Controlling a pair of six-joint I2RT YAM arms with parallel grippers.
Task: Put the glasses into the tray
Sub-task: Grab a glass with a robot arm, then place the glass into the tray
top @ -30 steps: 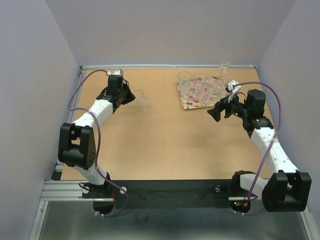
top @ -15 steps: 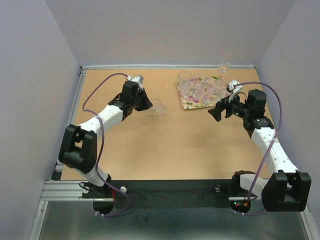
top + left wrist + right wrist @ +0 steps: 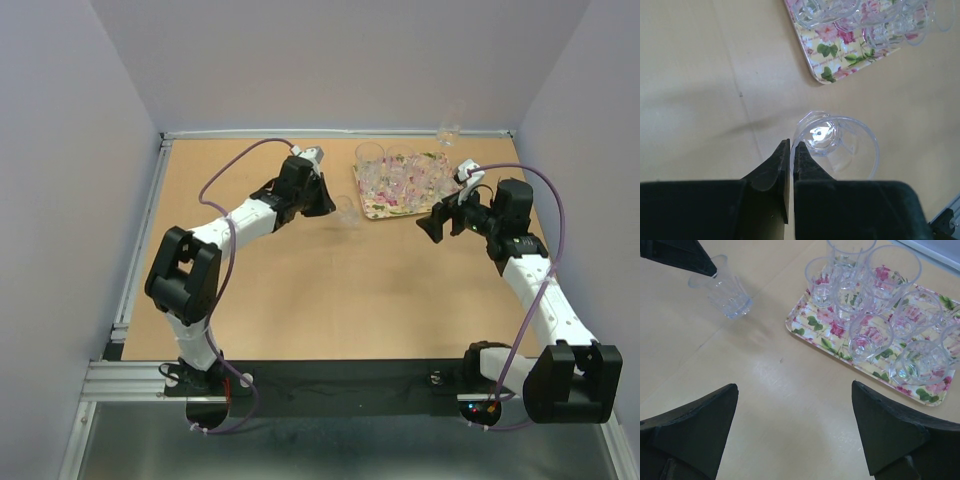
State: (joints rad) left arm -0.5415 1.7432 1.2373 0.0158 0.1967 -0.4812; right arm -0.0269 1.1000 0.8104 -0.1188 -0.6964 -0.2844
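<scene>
Top view: left gripper (image 3: 333,206) is clamped on a tumbler (image 3: 346,212) just beside the left edge of the tray (image 3: 385,210); several glasses (image 3: 400,178) stand in it. Left wrist: fingers (image 3: 775,170) pinch the tumbler's rim. Right wrist: right gripper (image 3: 794,390) is spread wide, holding nothing.

The rim of a clear glass (image 3: 837,147) is pinched between the nearly closed black jaws of the left gripper (image 3: 791,150), over the tan table (image 3: 700,75), near the rounded corner of the flowered tray (image 3: 832,67), on which other glasses (image 3: 827,10) are seen.
</scene>
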